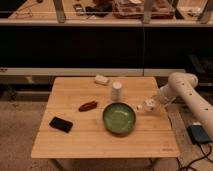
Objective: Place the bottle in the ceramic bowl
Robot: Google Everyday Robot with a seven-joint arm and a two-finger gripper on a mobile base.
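- Near the right edge of the table (100, 142), about halfway along it, the gripper (146, 105) is held low over the wood, at the end of the white arm (180, 87) that reaches in from the right side.
- Its fingers seem to be shut on nothing; only a small pale fingertip is seen, pointing toward the bowl.
- So nothing is found in the grasp, just beside the right rim of the green ceramic bowl (119, 119), and not yet over it.
- No object is seen inside the bowl, which is placed a little right of the table's middle, toward the front edge.
- The picking step is judged to be in hand: the bottle must still be picked and brought over the bowl.
- For the next move, a short travel to the back left is called for, to the white bottle behind the bowl.
- The white bottle (116, 91) is placed just behind the bowl, and it is to be reached next.
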